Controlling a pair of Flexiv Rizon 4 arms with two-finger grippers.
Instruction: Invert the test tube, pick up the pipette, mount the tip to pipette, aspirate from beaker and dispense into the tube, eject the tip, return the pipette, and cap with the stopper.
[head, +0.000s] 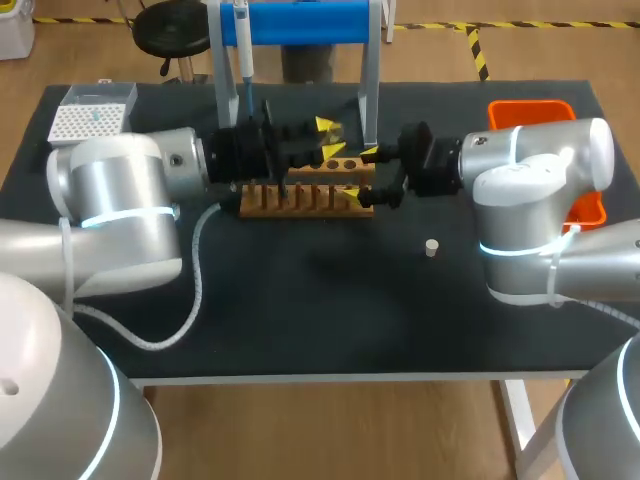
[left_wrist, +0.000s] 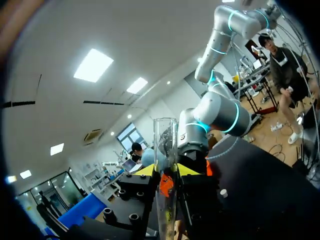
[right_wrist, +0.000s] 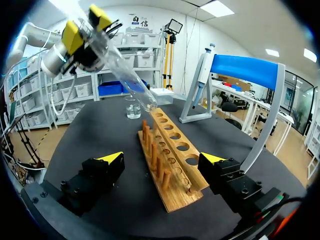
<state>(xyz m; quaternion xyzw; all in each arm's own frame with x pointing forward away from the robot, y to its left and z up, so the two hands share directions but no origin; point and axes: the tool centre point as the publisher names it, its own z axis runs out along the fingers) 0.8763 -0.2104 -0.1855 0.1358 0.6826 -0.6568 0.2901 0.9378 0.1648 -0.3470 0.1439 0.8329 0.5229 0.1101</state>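
Observation:
My left gripper (left_wrist: 165, 170) is shut on a clear glass test tube (left_wrist: 165, 142), which slants between its yellow tips. From the right wrist view, the left gripper (right_wrist: 83, 27) holds the test tube (right_wrist: 127, 75) tilted in the air, its lower end just above the far end of the wooden rack (right_wrist: 172, 150). My right gripper (right_wrist: 162, 159) is open, its fingers straddling the rack's near end without touching it. In the head view both grippers, left (head: 330, 138) and right (head: 360, 175), meet over the rack (head: 300, 197). The pipette (head: 243, 50) hangs on the blue stand. A small stopper (head: 431, 247) lies on the mat.
A white tip box (head: 90, 115) sits at the back left and an orange bin (head: 535, 112) at the back right. A glass beaker (right_wrist: 133, 109) stands beyond the rack. The blue pipette stand (head: 300, 25) rises behind the rack.

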